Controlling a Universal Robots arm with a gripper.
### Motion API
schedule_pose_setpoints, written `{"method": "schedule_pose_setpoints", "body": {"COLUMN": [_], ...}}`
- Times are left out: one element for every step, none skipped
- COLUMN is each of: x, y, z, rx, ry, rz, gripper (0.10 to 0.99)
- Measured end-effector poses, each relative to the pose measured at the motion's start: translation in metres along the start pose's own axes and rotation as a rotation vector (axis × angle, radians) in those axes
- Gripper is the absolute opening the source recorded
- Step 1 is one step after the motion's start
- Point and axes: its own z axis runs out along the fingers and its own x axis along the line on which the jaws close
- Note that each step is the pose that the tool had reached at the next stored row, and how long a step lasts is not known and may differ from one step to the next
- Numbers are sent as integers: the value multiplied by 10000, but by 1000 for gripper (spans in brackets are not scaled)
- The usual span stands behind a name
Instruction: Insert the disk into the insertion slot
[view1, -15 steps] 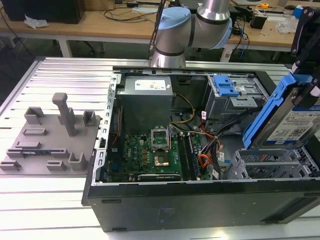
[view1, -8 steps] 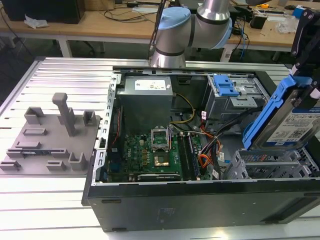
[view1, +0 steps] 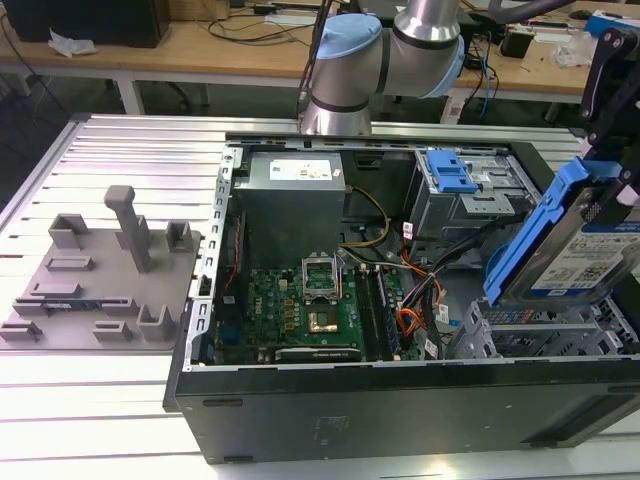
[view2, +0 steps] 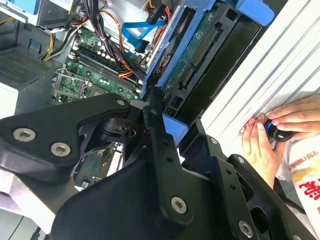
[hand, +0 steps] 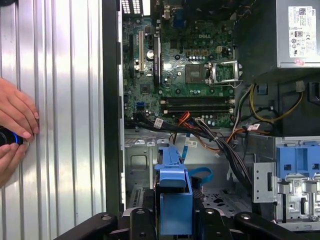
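1. While the one gripper (hand: 175, 221) is clamping its two fingers on the blue carrier, the single disk (view1: 578, 250) is hanging tilted just above the one insertion slot (view1: 530, 330), not inserted.
2. One open computer case (view1: 350, 410) is lying on the ribbed table (view1: 130, 160), exposing one motherboard (view1: 290, 300).
3. One darker drive cage (view1: 470, 205), bearing one blue latch (view1: 450, 170), is standing beyond the slot.
4. A person's hands (hand: 17, 115), two in number, are resting on the table beside the case, holding one small dark object (hand: 7, 136).
5. One grey fixture plate (view1: 100, 270) is lying at the exterior view's left.
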Motion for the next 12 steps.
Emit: {"method": "schedule_pose_setpoints", "body": {"x": [3, 8, 10, 16, 19, 20, 22, 23, 24, 25, 26, 26], "y": [0, -2, -3, -7, -8, -10, -13, -16, -18, -21, -22, -22], "z": [5, 11, 15, 25, 29, 33, 38, 42, 47, 51, 56, 61], "rx": [0, -3, -6, -16, -19, -22, -27, -31, -37, -42, -44, -47], "ry": [-2, 0, 1, 0, 0, 0, 1, 1, 0, 1, 0, 1], "rz": [0, 0, -1, -1, 0, 0, 0, -1, 0, 0, 1, 2], "gripper": [365, 365, 365, 365, 365, 365, 365, 365, 365, 365, 365, 365]}}
